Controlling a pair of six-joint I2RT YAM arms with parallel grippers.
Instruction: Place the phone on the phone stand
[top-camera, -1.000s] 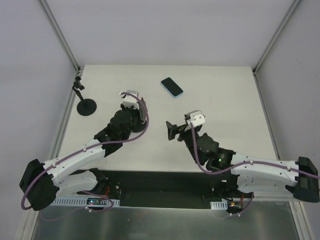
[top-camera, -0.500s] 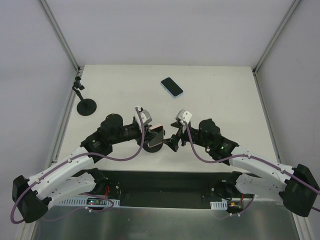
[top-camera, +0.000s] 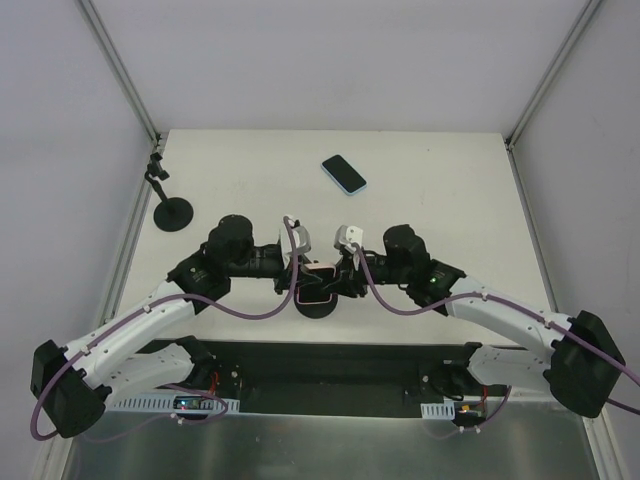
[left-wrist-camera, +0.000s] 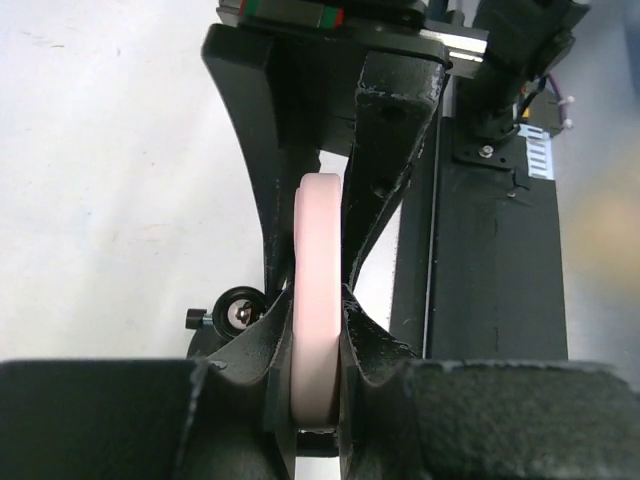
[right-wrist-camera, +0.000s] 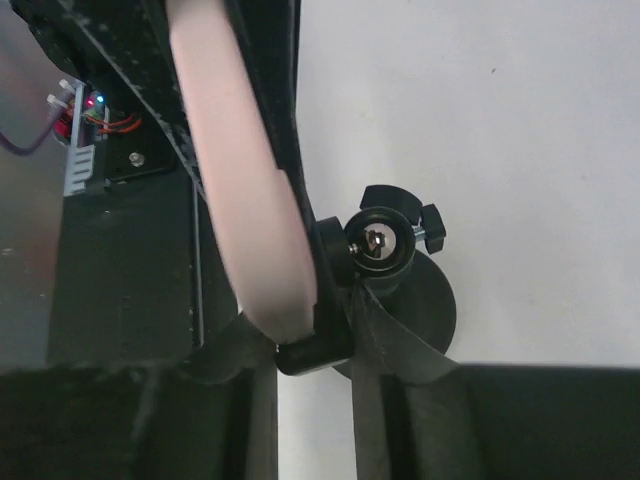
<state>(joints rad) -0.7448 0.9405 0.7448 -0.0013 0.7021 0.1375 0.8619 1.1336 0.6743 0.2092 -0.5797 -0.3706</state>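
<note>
A pink phone (top-camera: 318, 283) stands on edge in the black cradle of a phone stand (top-camera: 318, 305) at the front middle of the table. My left gripper (top-camera: 304, 270) is shut on the phone (left-wrist-camera: 318, 290), pinching its two faces. From the right, my right gripper (top-camera: 337, 283) is shut on the stand's cradle (right-wrist-camera: 322, 330) just below the phone's lower end (right-wrist-camera: 255, 230). The stand's ball joint (right-wrist-camera: 381, 243) and round base (right-wrist-camera: 432, 315) show beside the right fingers. In the left wrist view my right gripper's fingers (left-wrist-camera: 385, 150) rise behind the phone.
A second, dark phone with a blue edge (top-camera: 344, 173) lies flat toward the back middle. Another black stand with a round base (top-camera: 172, 212) sits at the left edge. The table's front rail (top-camera: 320, 365) runs close in front of the stand.
Both grippers have come together at the front middle. The left one brought the pink phone and its stand there together, and the right jaws have closed on the cradle.
</note>
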